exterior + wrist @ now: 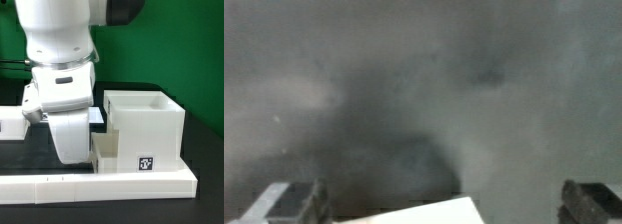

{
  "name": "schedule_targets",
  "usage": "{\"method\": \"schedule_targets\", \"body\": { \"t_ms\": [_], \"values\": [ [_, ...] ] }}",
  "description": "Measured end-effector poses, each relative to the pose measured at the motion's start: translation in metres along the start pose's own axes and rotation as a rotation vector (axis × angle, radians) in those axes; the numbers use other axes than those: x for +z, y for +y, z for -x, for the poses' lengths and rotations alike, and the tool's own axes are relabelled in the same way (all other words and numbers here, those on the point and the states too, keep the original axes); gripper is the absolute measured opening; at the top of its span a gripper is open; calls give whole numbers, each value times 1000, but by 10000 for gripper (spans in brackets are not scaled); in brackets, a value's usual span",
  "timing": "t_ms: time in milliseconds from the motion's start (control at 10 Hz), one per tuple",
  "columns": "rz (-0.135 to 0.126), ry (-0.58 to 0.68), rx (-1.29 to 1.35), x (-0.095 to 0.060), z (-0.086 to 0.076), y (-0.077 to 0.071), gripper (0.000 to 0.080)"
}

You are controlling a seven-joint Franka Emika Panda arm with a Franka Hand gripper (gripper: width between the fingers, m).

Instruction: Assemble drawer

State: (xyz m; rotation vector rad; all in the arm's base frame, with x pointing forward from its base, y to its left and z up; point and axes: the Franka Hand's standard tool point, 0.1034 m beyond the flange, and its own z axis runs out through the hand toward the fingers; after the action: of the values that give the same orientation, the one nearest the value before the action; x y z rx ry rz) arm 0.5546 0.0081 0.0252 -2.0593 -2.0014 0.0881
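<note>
In the exterior view the arm's white wrist fills centre-left and hides the fingers. The box shell stands open-topped at the exterior view's right, behind the low rail. The marker tag low on its front is the clearest print, and no writing is readable. A lower white part, likely the tray, sits just beside it, by the wrist.

In the blurred wrist view the gripper has its fingers well apart, with a white corner between them, ungripped. An off-centre close could skew that piece against the shell.
</note>
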Motion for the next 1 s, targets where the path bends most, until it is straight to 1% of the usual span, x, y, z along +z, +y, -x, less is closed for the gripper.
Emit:
{"method": "schedule_targets", "body": {
  "t_ms": [200,400,500,700,1000],
  "values": [
    [-3,0,8,2,-5,0,649],
    [-8,0,12,0,-5,0,649],
    [-16,1,13,0,-6,-1,649],
    [-14,3,1,-4,-14,5,649],
    [-16,-4,-6,-1,-11,4,649]
  ]
}}
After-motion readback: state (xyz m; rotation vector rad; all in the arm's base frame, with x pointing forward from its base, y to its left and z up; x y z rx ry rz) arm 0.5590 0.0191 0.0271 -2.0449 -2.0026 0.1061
